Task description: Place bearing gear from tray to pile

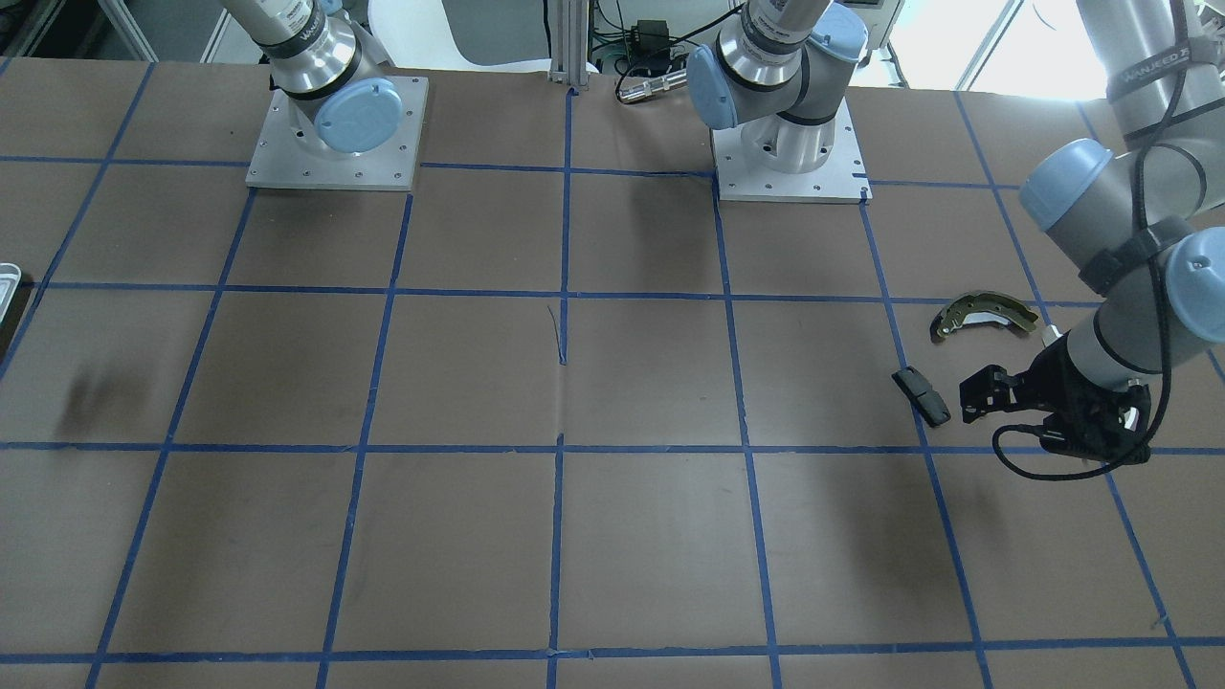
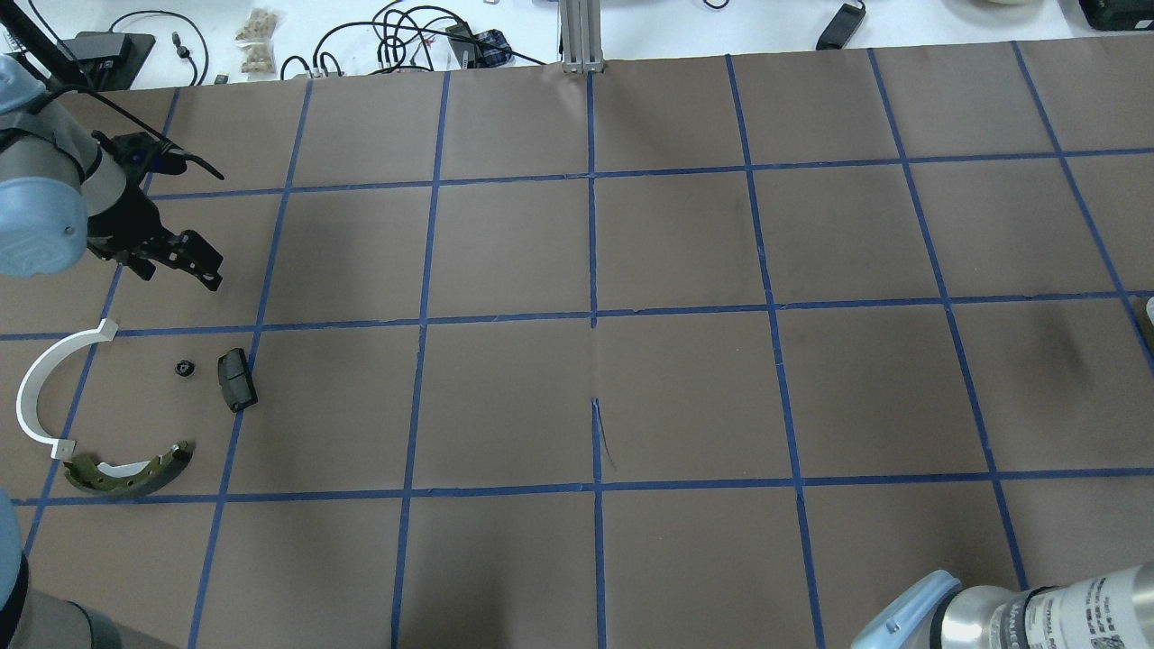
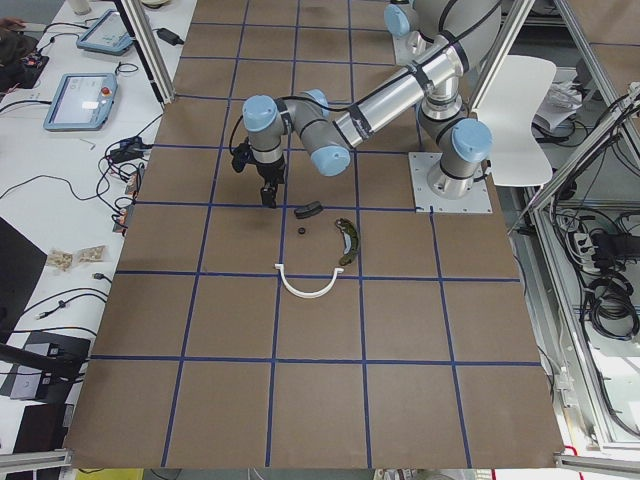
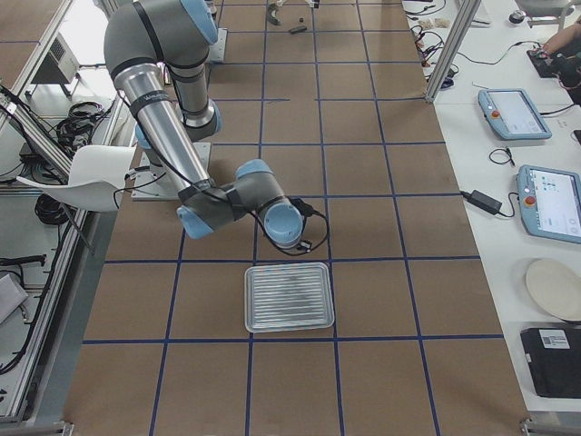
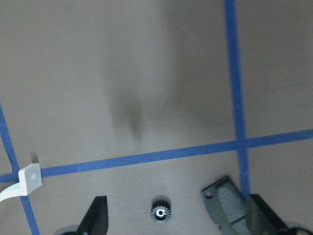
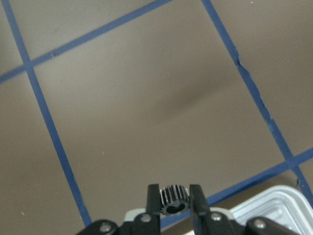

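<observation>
My right gripper (image 6: 174, 201) is shut on a small black toothed bearing gear (image 6: 171, 195) and holds it above the brown table, beside the pale-rimmed tray (image 6: 266, 208). The tray also shows in the exterior right view (image 4: 289, 297) and as a sliver in the front-facing view (image 1: 8, 279). My left gripper (image 2: 185, 260) is open and empty above the pile: olive brake shoe (image 2: 126, 473), white half-ring (image 2: 36, 397), black pad (image 2: 236, 379) and another small gear (image 2: 184, 368). In the left wrist view that gear (image 5: 159, 211) lies on the table between the open fingers (image 5: 97, 218).
The table is brown paper with a blue tape grid (image 2: 592, 315). The two arm bases (image 1: 335, 134) stand at the robot's edge. Cables and small items (image 2: 406, 36) lie beyond the far edge. A post (image 2: 581, 36) stands at the far middle.
</observation>
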Available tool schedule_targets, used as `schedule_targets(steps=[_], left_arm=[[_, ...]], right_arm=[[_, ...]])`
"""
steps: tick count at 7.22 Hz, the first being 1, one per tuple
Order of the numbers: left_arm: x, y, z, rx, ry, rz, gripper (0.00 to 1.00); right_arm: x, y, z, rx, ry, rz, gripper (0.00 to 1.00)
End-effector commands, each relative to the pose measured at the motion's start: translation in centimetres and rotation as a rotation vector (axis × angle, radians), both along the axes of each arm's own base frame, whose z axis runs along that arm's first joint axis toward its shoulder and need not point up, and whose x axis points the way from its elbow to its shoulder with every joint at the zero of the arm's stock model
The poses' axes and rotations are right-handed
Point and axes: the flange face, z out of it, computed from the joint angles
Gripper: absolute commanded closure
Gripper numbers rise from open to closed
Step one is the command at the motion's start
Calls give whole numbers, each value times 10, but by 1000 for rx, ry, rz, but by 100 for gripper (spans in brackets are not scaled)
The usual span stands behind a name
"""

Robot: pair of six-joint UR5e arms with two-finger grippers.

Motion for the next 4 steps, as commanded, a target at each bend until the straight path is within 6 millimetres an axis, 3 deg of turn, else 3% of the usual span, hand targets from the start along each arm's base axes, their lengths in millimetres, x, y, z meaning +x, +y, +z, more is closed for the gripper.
schedule_targets(steps=[1,2,4], left_arm=[[-23,-6,21,22,58,17,0],[-49,-9,21,18,73,23,0],[-117,-15,26,10,63,100,0]], right_arm=[[147,-47,34,108,11,-222,84],[233,-70,44,150,29,-328,84],[370,-97,54,156,60,-551,84]])
